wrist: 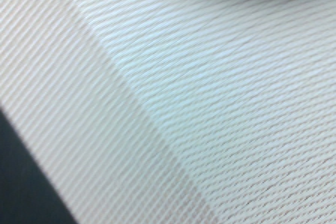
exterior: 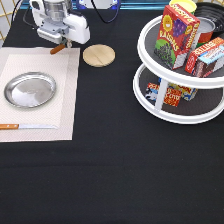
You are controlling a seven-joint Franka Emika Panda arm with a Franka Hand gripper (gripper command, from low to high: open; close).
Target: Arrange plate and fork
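Note:
The shiny round plate (exterior: 30, 90) lies flat on a pale woven placemat (exterior: 65, 95) at the exterior view's left. My gripper (exterior: 61, 44) hangs over the placemat's top right corner, above and to the right of the plate. It is shut on the fork (exterior: 57, 49), whose brown wooden handle slants out below the hand; the tines are hidden. The wrist view shows only the placemat's weave (wrist: 195, 110) and a strip of black tablecloth (wrist: 22, 180).
A wooden-handled knife (exterior: 27, 126) lies along the placemat's lower edge. A round wooden coaster (exterior: 98, 55) sits just right of the gripper. A white two-tier turntable (exterior: 165, 107) with boxes and cans fills the exterior view's right.

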